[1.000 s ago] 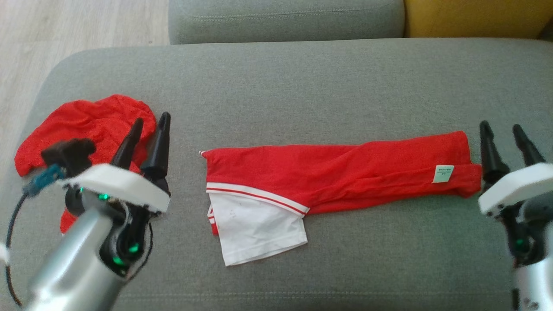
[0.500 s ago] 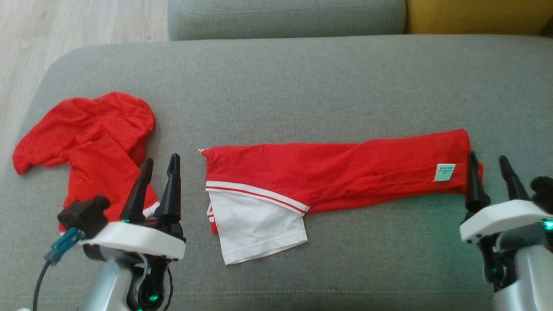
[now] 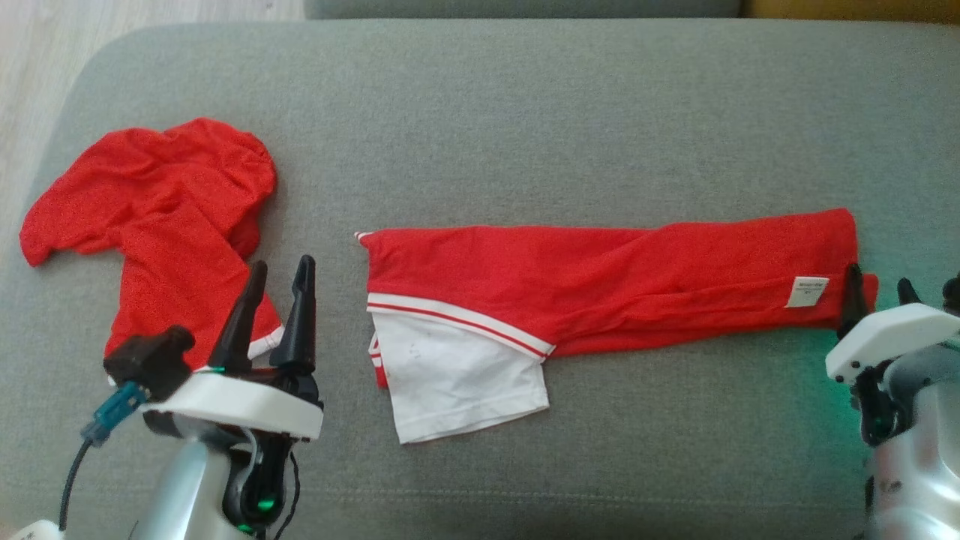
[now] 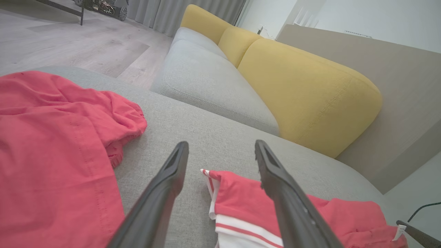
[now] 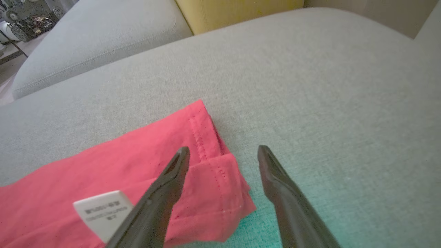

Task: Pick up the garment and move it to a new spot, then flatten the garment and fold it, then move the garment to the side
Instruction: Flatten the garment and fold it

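The garment (image 3: 600, 277) is red with a white sleeve (image 3: 457, 382) and lies as a long folded strip across the grey cushion (image 3: 525, 112). A white label (image 3: 807, 292) sits near its right end. My left gripper (image 3: 282, 264) is open and holds nothing, just left of the strip's left end. The left wrist view has that end of the garment (image 4: 237, 193) between the open fingers of my left gripper (image 4: 221, 144). My right gripper (image 3: 877, 276) is open at the strip's right end. In the right wrist view my right gripper (image 5: 224, 148) straddles the hem corner of the garment (image 5: 137, 158), near the label (image 5: 103, 210).
A second red garment (image 3: 165, 210) lies crumpled at the cushion's left, close beside my left fingers, and also shows in the left wrist view (image 4: 51, 137). Wooden floor (image 3: 30, 45) lies beyond the cushion's left edge. Yellow back cushions (image 4: 303, 86) rise behind the sofa seat.
The head view has tilted down. My left gripper has drawn back off the crumpled red garment toward the near edge. My right gripper has dropped lower beside the strip's right end. Both stay open.
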You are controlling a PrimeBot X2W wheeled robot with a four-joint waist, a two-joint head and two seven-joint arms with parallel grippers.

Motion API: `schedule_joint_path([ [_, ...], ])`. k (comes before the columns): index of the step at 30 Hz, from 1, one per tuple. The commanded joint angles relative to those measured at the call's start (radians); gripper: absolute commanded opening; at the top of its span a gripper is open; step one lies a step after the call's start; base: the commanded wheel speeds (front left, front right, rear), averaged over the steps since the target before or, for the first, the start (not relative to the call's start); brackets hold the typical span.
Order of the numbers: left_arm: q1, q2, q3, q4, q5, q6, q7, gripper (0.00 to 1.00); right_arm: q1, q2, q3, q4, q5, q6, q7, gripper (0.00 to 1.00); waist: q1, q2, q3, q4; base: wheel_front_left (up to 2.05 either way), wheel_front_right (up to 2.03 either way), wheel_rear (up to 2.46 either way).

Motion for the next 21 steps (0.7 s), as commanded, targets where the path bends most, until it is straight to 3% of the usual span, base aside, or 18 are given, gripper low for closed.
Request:
schedule_joint_path([
  [1,-0.055,0.01,0.039,-0.03,0.007,-0.004,-0.012,1.0,-0.06,-0.006,0.006,0.004,-0.016,0.007,0.012,1.0,0.0,-0.0001,0.015,0.011,0.0,0.0,0.0],
  [13,-0.094,0.029,0.044,-0.038,-0.005,-0.007,-0.012,1.0,-0.162,-0.023,-0.02,0.214,-0.067,0.007,0.069,1.0,0.0,-0.0001,0.061,0.024,0.0,0.0,0.0],
  [14,-0.097,0.03,0.045,-0.037,-0.006,-0.007,-0.012,1.0,-0.166,-0.022,-0.014,0.226,-0.059,0.007,0.073,0.41,0.0,-0.0001,0.061,0.023,0.0,0.0,0.0],
  [15,-0.099,0.031,0.046,-0.036,-0.007,-0.007,-0.012,1.0,-0.169,-0.021,-0.007,0.234,-0.052,0.007,0.071,0.0,0.0,-0.0001,0.06,0.022,0.0,0.0,0.0],
  [21,-0.095,0.026,0.055,-0.024,-0.003,-0.007,-0.012,1.0,-0.16,-0.043,0.003,0.252,-0.004,0.007,0.016,0.0,0.0,-0.0001,0.027,0.002,0.0,0.0,0.0],
])
